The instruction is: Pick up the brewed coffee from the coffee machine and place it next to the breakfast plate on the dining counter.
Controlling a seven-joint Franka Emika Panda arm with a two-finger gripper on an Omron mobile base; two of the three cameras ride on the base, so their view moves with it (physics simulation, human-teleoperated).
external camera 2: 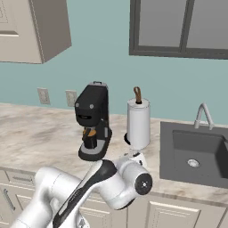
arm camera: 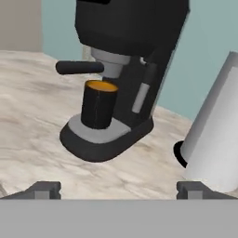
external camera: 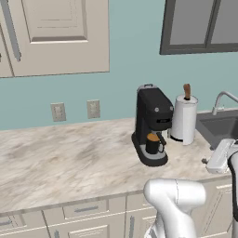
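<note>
i take the coffee machine (external camera: 152, 122) as my landmark on the marble surface (external camera: 65, 158). left of it the surface runs bare up to the wall with two outlets (external camera: 58, 112). on the machine's flat base tray stands the brewed coffee (external camera: 153, 143), directly under the spout: a small black cylindrical mug, upright, filled to near the rim with orange-brown liquid, its handle showing on the side in the left base view. just right of the machine, close but apart, stands a white paper-towel roll (external camera: 184, 119) on a dark base with a brown post on top. further right of that a dark sink (external camera 2: 196, 153) with a faucet is set into the surface. my tool (arm camera: 119, 189) sits in front of the machine, short of the mug, fingers (arm camera: 45, 189) spread wide and holding nothing.
</note>
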